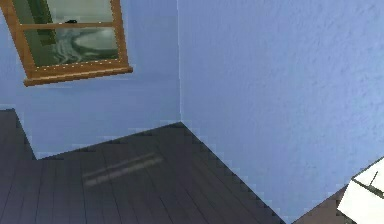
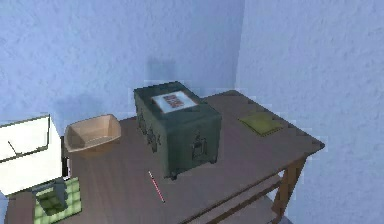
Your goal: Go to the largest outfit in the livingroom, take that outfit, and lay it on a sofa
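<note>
In the arm side view a brown wooden table (image 2: pixel 245 165) stands against a blue wall. At the table's near left lies a folded green checked cloth (image 2: pixel 55 200), partly under a white boxy thing (image 2: pixel 25 155). A flat olive-yellow piece (image 2: pixel 262 123) lies near the table's right end; I cannot tell whether it is cloth.
A dark green case (image 2: pixel 178 125) stands mid-table, with a tan shallow basket (image 2: pixel 93 133) to its left and a thin red stick (image 2: pixel 156 186) in front. The forward view faces a corner of blue walls (image 1: pixel 270 90) with a wood-framed window (image 1: pixel 75 40), dark plank floor (image 1: pixel 120 185) and a white edge (image 1: pixel 368 188) at bottom right.
</note>
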